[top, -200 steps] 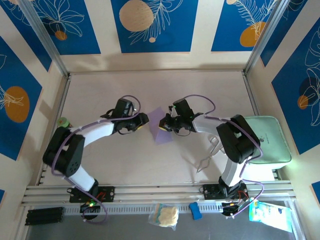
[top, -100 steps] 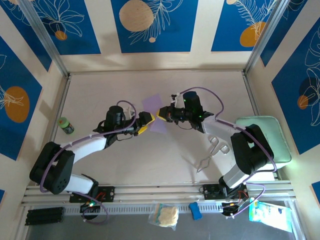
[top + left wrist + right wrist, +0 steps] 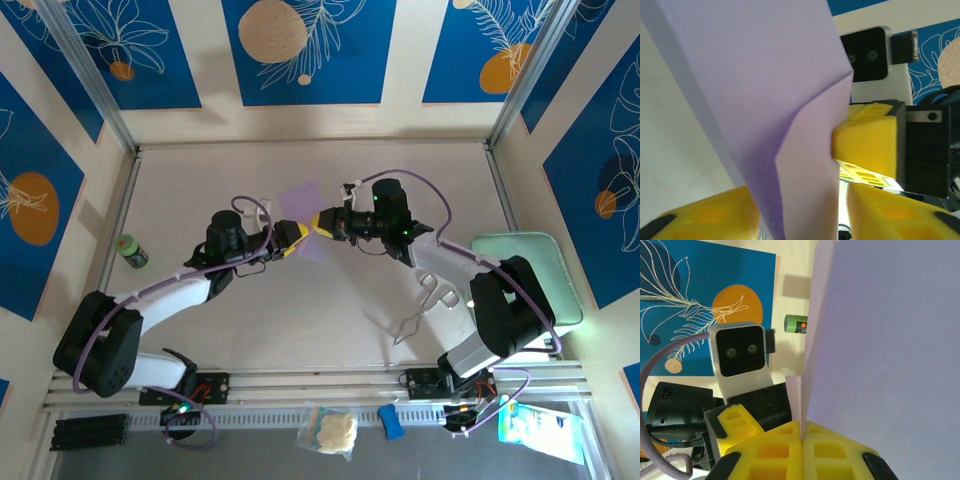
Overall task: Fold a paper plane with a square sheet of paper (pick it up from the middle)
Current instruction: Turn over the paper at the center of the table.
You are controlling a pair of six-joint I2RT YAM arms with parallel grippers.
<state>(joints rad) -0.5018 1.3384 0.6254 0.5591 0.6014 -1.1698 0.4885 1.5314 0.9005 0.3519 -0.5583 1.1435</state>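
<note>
Paper (image 3: 303, 208) stands upright above the counter (image 3: 200, 180), pinched between the right gripper's (image 3: 323, 222) closed fingers (image 3: 775, 450), likely to steady a fold. The left gripper's (image 3: 294, 240) fingers (image 3: 705, 217) flank it, grip unclear.

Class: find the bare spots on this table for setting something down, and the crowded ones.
Free: the far strip of table along the back wall; the near middle, left of the tongs. Crowded: centre around the paper; right side by the tray.

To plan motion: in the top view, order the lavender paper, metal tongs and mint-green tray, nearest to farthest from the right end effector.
1. Lavender paper, held by the right end effector.
2. Metal tongs, nearer the bases.
3. Mint-green tray, far right.
</note>
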